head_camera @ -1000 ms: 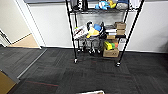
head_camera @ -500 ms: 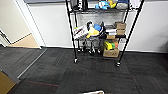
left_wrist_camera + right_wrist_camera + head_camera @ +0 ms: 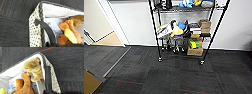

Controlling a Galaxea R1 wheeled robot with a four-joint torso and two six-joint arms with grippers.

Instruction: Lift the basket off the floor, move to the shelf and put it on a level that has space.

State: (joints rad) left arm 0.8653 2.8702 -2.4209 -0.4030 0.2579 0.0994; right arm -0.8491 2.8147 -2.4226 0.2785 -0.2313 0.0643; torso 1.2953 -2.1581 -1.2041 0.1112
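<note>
At each wrist a dark loop handle (image 3: 46, 30) of the basket (image 3: 35, 31) is seen close up, though whether either pincer is pinched on it cannot be told; the basket, holding plush toys (image 3: 33, 68), is judged carried above the floor (image 3: 169, 75). Ahead, against the far wall, the shelf (image 3: 186, 30) is faced across open carpet, so placing remains. Its middle tier is crowded with toys and cardboard boxes (image 3: 195, 51).
</note>
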